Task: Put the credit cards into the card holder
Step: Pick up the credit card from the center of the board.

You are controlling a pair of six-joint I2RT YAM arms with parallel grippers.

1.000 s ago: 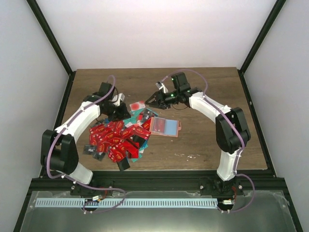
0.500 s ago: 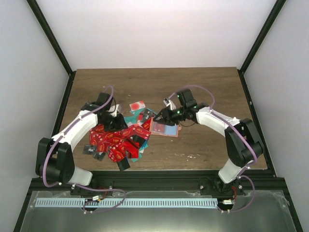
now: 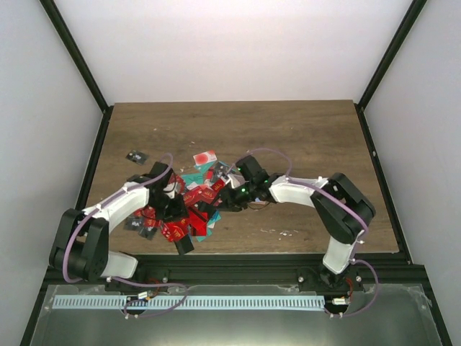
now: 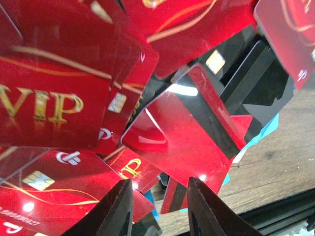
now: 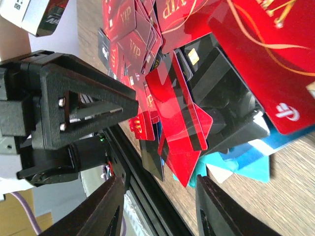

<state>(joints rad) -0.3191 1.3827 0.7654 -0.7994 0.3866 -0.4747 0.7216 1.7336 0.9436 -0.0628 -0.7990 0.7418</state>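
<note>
Both your arms have dropped low over the credit cards (image 3: 173, 229) heaped on the worktop (image 3: 310, 137). Your left hand (image 4: 158, 209) and right hand (image 5: 158, 209) are part-open and empty (the card holder is now hidden beneath your right arm). Picking looks next.

The top camera looks down from above and behind the arm bases (image 3: 328, 274), far enough to take in the whole table (image 3: 310, 130). Each wrist camera sits close behind its own tool, left tool (image 4: 160, 184) and right tool (image 5: 160, 178), facing the credit cards (image 4: 187, 128) just ahead. All three views share that pile; the right wrist view is rolled sideways.
</note>
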